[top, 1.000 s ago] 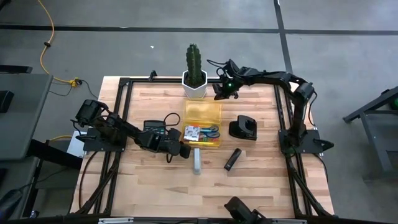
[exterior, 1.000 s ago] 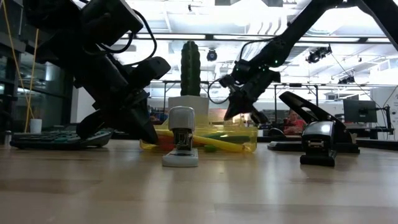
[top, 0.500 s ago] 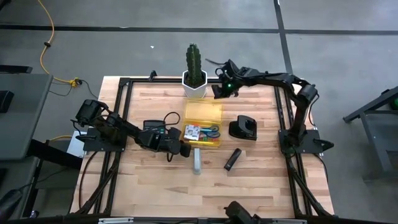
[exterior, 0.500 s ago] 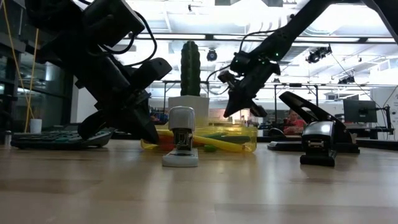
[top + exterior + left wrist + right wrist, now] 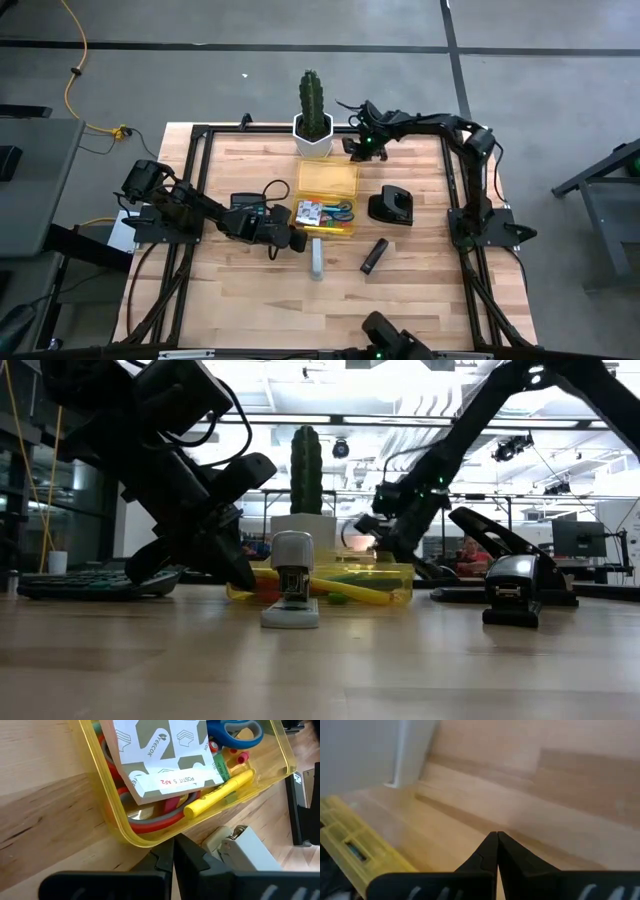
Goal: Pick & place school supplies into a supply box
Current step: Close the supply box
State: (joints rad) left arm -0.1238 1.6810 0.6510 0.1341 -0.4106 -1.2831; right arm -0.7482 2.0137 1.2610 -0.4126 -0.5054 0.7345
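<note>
The translucent yellow supply box lies mid-table. Its near half holds a white paper packet, blue-handled scissors, red-handled scissors and a yellow marker. My left gripper is shut and slants down at the box's near-left corner. My right gripper is shut and hangs low over bare wood behind the box's far-right corner, next to the white cactus pot. In the right wrist view the gripper has nothing between its fingers, and the box's far edge is beside it. My left gripper's shut fingertips stand right at the outer wall of the box's near-left corner, slanting down from the table's left. I cannot tell whether they touch the wall. The box lies flat on the table.
A black calculator lies under my left arm. A grey stapler stands just near of the box. A black hole punch and a small black object lie to the box's right. Black frame rails edge the table.
My right gripper, still shut, rose a little, then sank toward the table behind the box's far-right corner, rolling somewhat as it went.
</note>
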